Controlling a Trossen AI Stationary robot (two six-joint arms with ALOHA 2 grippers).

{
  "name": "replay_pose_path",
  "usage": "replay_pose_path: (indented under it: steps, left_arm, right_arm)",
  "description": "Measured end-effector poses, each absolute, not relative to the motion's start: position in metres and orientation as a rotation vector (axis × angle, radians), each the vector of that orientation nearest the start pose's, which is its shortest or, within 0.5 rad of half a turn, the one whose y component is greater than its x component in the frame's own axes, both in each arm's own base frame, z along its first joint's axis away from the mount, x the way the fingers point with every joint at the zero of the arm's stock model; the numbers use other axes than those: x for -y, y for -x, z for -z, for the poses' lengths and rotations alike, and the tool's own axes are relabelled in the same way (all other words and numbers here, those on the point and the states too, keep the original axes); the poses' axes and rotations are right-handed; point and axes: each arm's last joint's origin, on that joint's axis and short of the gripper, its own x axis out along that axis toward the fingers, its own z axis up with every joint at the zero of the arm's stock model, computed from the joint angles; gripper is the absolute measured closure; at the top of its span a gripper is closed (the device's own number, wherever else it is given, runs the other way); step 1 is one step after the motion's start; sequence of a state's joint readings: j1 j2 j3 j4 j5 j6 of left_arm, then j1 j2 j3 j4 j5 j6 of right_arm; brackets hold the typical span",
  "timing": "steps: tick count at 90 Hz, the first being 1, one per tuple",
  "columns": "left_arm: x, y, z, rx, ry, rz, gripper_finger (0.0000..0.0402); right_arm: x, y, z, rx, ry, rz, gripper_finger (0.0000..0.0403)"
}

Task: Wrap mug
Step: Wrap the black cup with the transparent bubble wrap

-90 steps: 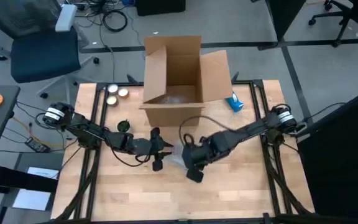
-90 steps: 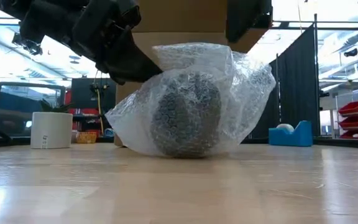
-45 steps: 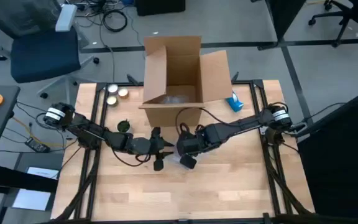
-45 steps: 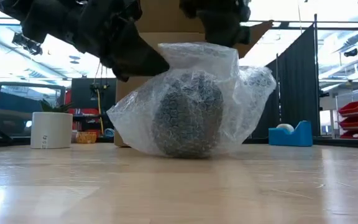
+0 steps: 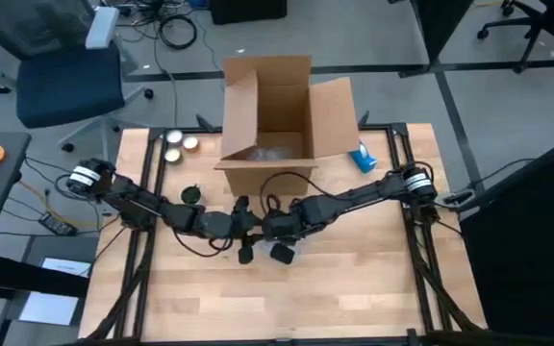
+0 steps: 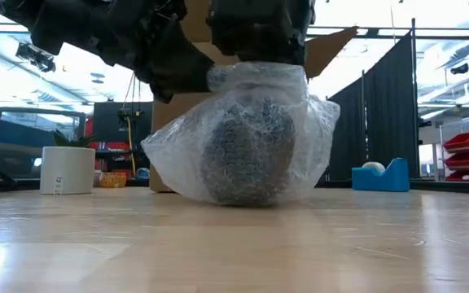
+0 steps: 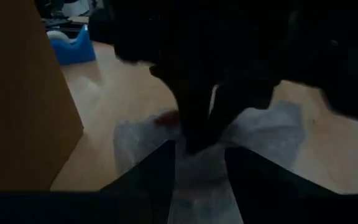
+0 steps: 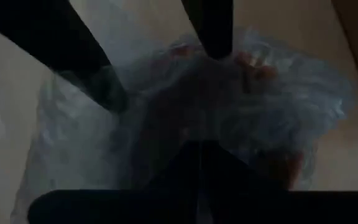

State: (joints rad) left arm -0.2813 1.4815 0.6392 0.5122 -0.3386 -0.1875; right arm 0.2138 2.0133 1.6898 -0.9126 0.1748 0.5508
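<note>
Since a second ago the right tool (image 5: pixel 275 229) has swung over the bubble-wrapped mug (image 6: pixel 245 151), which sits on the desk (image 5: pixel 354 279) before the cardboard box (image 5: pixel 272 120), its fingers pinching the wrap's top, while the left tool (image 5: pixel 248 229) stands open at the wrap's left side.

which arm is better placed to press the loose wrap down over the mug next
Probably the right: its gripper sits directly atop the bubble wrap, while the left gripper stands open at the wrap's left side.
</note>
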Motion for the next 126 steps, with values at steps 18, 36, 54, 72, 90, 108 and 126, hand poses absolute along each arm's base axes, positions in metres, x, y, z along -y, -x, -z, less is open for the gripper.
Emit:
replay_pose_path:
  steps: [18, 36, 54, 72, 90, 108, 126]
  left_arm:
    - [0.072, -0.285, -0.193, -0.306, 0.086, -0.086, 0.0275]
    - [0.073, -0.286, -0.195, -0.292, 0.090, -0.085, 0.0275]
    - [0.073, -0.286, -0.196, -0.284, 0.093, -0.084, 0.0275]
    - [0.073, -0.286, -0.195, -0.285, 0.093, -0.085, 0.0275]
    - [0.073, -0.286, -0.195, -0.284, 0.093, -0.085, 0.0275]
    - [0.073, -0.286, -0.195, -0.285, 0.093, -0.085, 0.0275]
    - [0.073, -0.286, -0.195, -0.285, 0.093, -0.085, 0.0275]
  right_arm:
    - [-0.081, -0.407, -0.241, -1.148, -0.180, 0.307, 0.0403]
    - [-0.088, -0.403, -0.278, -1.079, -0.163, 0.276, 0.0403]
    - [-0.104, -0.386, -0.305, -1.082, -0.175, 0.249, 0.0403]
    - [-0.116, -0.369, -0.299, -1.201, -0.174, 0.301, 0.0403]
    - [-0.115, -0.375, -0.286, -1.138, -0.146, 0.346, 0.0403]
    - [-0.100, -0.386, -0.262, -1.108, -0.160, 0.330, 0.0403]
    - [-0.084, -0.402, -0.241, -1.021, -0.216, 0.213, 0.0403]
